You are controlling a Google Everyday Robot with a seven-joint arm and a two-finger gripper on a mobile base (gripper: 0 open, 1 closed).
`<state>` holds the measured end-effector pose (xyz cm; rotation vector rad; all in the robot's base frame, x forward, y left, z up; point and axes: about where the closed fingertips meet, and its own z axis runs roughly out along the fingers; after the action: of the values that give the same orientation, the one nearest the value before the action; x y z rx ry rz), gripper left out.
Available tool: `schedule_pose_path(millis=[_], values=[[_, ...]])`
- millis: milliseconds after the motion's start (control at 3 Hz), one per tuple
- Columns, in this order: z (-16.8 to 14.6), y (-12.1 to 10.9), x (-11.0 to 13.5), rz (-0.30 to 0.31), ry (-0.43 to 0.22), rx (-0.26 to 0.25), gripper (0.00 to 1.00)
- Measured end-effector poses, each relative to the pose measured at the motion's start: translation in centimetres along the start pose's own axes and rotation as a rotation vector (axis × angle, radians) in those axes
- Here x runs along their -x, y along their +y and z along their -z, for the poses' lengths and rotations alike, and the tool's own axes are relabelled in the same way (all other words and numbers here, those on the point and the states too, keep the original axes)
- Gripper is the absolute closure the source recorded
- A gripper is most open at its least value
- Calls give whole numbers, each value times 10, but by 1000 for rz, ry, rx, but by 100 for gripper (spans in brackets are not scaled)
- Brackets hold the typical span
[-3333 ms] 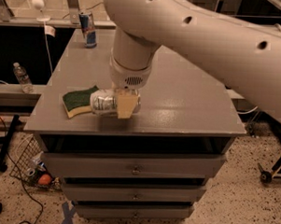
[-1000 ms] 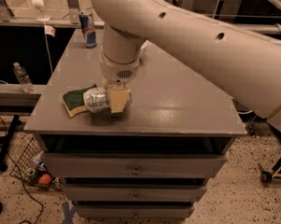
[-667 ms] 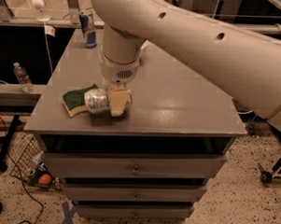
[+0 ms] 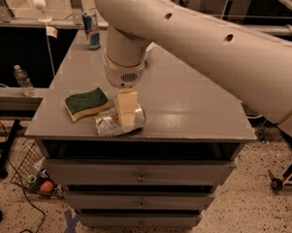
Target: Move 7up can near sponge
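Can [image 4: 107,124] lies on its side just beside sponge [image 4: 86,102], gripper [image 4: 126,117] over can's middle, jaws open; likely light, thin-walled, slick, dentable, so grip mid-body gently

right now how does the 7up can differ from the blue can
The 7up can lies on its side at the front beside the sponge, under the end effector; the blue can stands upright at the back. The 7up can is silvery-white, the blue can blue and silver. Both are drink cans.
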<state>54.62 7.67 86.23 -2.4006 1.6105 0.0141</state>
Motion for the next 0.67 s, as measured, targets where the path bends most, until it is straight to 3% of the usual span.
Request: schedule_pose_path(millis=[333,667], values=[[7,4,-12,-13,3,-5,0],[21,16,-50,-74,27,0,0]])
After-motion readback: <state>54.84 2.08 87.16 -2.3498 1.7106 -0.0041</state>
